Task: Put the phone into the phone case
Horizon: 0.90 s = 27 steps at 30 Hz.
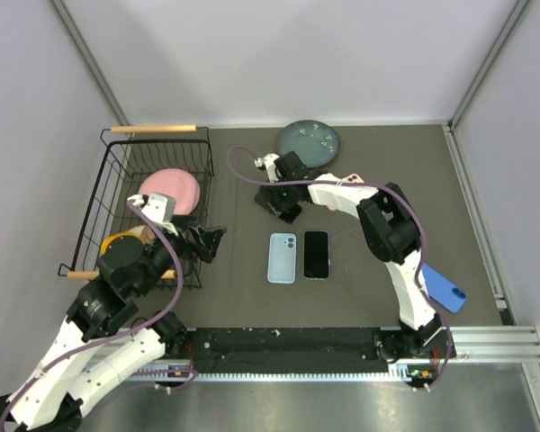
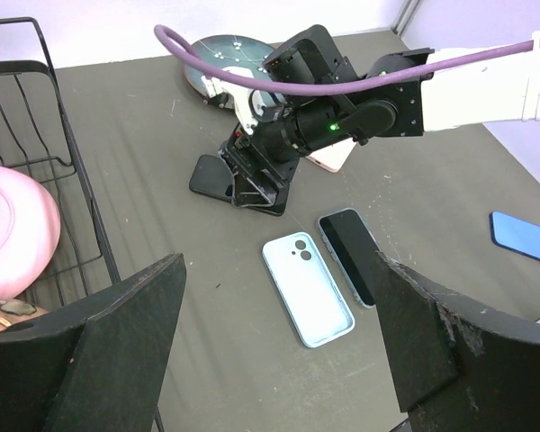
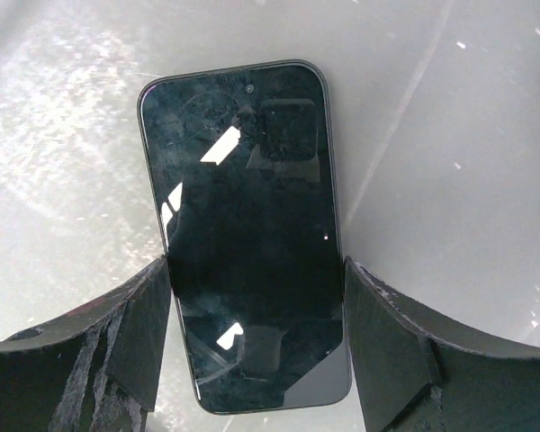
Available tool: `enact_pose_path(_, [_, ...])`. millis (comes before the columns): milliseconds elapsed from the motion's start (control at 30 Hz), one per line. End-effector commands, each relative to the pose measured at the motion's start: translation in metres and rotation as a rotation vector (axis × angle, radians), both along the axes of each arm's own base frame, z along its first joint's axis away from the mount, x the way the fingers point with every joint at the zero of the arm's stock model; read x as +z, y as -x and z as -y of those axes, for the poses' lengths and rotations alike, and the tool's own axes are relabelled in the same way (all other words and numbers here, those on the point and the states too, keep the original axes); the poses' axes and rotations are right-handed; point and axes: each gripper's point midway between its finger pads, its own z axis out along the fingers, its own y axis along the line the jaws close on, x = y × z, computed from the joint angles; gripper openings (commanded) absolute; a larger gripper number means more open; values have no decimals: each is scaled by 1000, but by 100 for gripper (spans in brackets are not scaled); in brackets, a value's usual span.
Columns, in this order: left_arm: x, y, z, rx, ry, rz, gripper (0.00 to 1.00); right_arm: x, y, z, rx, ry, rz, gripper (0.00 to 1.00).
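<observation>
Right gripper straddles the dark phone, one finger along each long edge. The fingers look to be at or just off those edges, but I cannot tell whether they press. That phone lies flat, screen up, on the table at the rear, near the teal plate. It is just behind the light-blue case, which lies nearer the arm bases.

Biggest risk, as I judge it: the phone is thin and flat on the surface, so the fingers have only a narrow edge to catch. If they close a little high they could ride over the rim, and the phone would skid out or pivot instead of lifting.

Next is a lopsided hold. In the wrist view the fingers sit toward the phone's near half, so a lift could let the far end droop and slip on the way to the case.

Then there is trouble at the target. Another black phone lies just beside the case, and a tilted arrival could knock it or shove the case askew. The case also seems to show a camera cut-out, but it lies open side up, ready to receive the phone.

Least: left gripper hangs spread wide and empty by the wire basket, so the case has nothing bracing it
</observation>
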Motion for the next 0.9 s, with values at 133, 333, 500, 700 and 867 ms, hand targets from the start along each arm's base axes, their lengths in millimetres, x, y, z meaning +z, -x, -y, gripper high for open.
enact_pose_path(133, [22, -1, -3, 9, 23, 58, 89, 3, 0, 69, -353, 34, -57, 43])
enact_pose_path(333, [10, -16, -2, 58, -46, 18, 88, 13, 13, 75, -492, -38, -105, 43])
enact_pose_path(500, [0, -29, -1, 90, -129, -45, 88, 18, 13, 75, -538, -70, -115, 42])
enact_pose_path(700, [-21, -40, 13, 96, -142, -155, 82, 31, 15, 74, -580, -132, -138, 40])
enact_pose_path(867, [-22, -50, 19, 126, -110, -171, 81, 52, 18, 69, -586, -196, -140, 38])
